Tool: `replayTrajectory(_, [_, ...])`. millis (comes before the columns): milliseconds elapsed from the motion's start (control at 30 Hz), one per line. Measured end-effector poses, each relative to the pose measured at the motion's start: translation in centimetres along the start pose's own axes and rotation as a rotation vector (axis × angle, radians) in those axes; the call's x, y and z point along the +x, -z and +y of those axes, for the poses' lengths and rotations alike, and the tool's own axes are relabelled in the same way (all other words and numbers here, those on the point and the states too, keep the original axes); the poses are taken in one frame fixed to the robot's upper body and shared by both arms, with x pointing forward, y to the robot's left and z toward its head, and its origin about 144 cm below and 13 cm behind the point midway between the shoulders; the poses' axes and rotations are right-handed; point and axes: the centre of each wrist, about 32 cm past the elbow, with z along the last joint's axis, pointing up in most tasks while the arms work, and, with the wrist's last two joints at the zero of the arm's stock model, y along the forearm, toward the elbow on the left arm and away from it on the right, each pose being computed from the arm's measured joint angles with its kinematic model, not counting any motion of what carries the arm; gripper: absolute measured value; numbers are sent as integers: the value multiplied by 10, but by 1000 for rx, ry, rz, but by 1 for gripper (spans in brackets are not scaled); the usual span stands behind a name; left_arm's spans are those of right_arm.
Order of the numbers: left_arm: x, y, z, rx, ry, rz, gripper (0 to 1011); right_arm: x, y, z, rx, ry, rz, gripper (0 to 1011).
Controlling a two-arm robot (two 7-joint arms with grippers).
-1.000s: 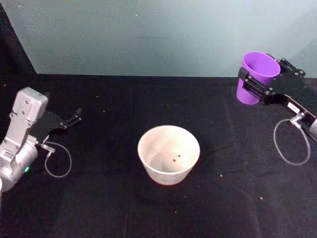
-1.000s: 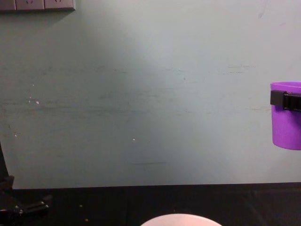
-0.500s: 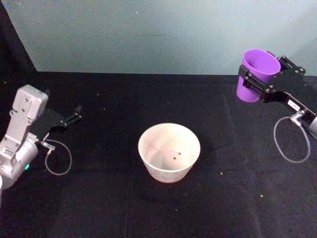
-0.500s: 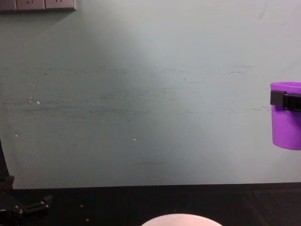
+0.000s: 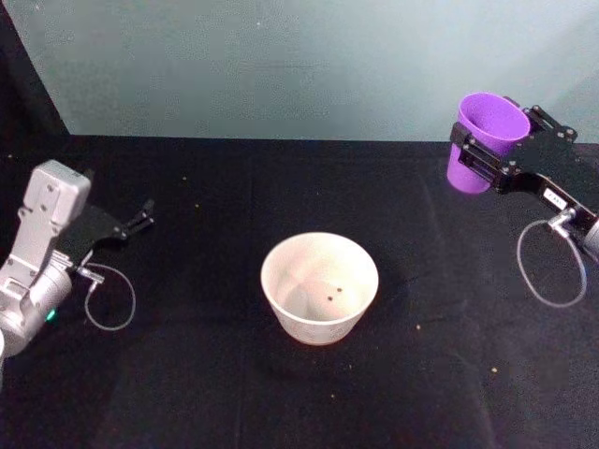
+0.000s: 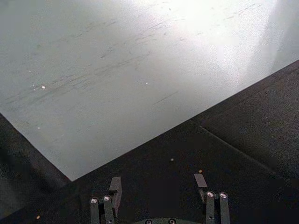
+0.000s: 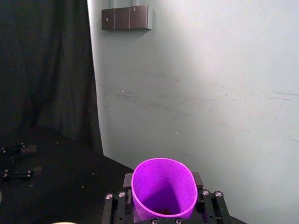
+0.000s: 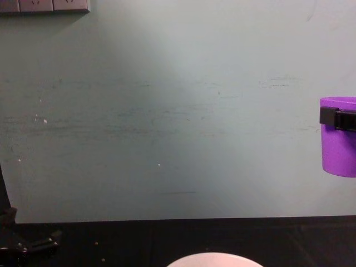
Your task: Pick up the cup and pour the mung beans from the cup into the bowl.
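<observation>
The purple cup hangs upright in the air at the far right, above the black table, with my right gripper shut on its sides. In the right wrist view the cup sits between the two fingers, and a few dark specks of mung beans lie at its bottom. The pale bowl stands at the table's middle, well to the left of the cup, with two dark grains inside. My left gripper rests open and empty at the far left; its fingers stand apart.
Loose grains are scattered on the black cloth. A pale green wall rises behind the table. Cable loops hang from both wrists. In the chest view the bowl's rim shows at the bottom edge and the cup at the right edge.
</observation>
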Motion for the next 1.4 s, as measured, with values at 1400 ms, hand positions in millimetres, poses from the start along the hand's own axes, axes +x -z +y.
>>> replayTrajectory(1400, [0,0,0,0,0,0,1011,0,0,0,0,0,0,737])
